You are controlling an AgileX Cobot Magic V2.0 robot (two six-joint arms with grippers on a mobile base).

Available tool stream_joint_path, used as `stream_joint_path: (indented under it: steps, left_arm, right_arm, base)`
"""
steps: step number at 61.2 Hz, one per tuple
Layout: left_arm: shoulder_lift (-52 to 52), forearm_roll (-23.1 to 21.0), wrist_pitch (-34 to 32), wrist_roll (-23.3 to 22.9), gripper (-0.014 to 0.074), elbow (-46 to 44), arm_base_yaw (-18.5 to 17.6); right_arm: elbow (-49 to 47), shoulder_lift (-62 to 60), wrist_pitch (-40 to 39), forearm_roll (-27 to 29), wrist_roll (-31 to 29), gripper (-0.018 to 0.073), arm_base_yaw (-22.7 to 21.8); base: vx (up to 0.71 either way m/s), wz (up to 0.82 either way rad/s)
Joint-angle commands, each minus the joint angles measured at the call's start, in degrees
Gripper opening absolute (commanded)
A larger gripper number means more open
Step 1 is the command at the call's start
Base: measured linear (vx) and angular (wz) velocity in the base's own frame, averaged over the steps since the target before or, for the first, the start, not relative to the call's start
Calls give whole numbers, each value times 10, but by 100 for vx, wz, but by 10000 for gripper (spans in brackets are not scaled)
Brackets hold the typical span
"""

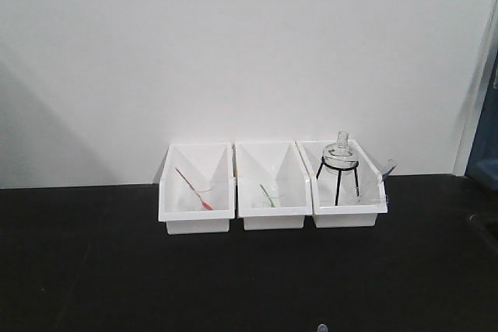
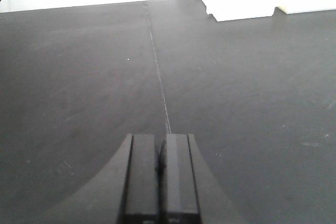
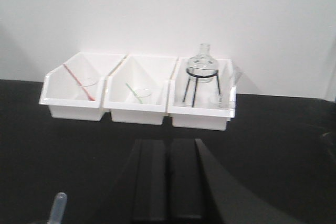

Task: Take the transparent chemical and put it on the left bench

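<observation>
Only the rounded bulb end of the transparent chemical, a clear pipette (image 3: 56, 205), shows at the bottom left of the right wrist view, left of my right gripper. A small clear tip (image 1: 321, 327) at the bottom edge of the front view may be the same pipette. The rest of it is out of view. My right gripper (image 3: 168, 141) is shut and empty above the black bench, pointing at the bins. My left gripper (image 2: 160, 137) is shut and empty over bare black bench (image 2: 79, 87), beside a thin seam line. Neither gripper shows in the front view.
Three white bins stand in a row at the back wall. The left bin (image 1: 196, 215) holds a red-tinted pipette (image 1: 194, 189). The middle bin (image 1: 272, 215) holds a green-tinted pipette (image 1: 268, 194). The right bin (image 1: 348, 214) holds a flask on a black tripod (image 1: 340, 162).
</observation>
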Motion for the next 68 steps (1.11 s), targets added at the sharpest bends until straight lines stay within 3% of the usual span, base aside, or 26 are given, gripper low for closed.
stream_joint_path:
  steps: [1, 16, 26, 68]
  left_arm:
    - [-11, 0, -45, -4, -4, 9, -1]
    - [-11, 0, -45, -4, -4, 9, -1]
    - [-11, 0, -45, -4, -4, 9, -1]
    - [-11, 0, -45, -4, -4, 9, -1]
  right_arm:
    - [67, -52, -92, 3, 6, -8, -39]
    - [233, -223, -94, 3, 12, -8, -80]
    - [231, -305, -17, 0, 10, -8, -80]
    - [231, -305, -19, 1, 10, -8, -80]
  base:
    - [0, 0]
    - [0, 0]
    - [0, 0]
    - [0, 0]
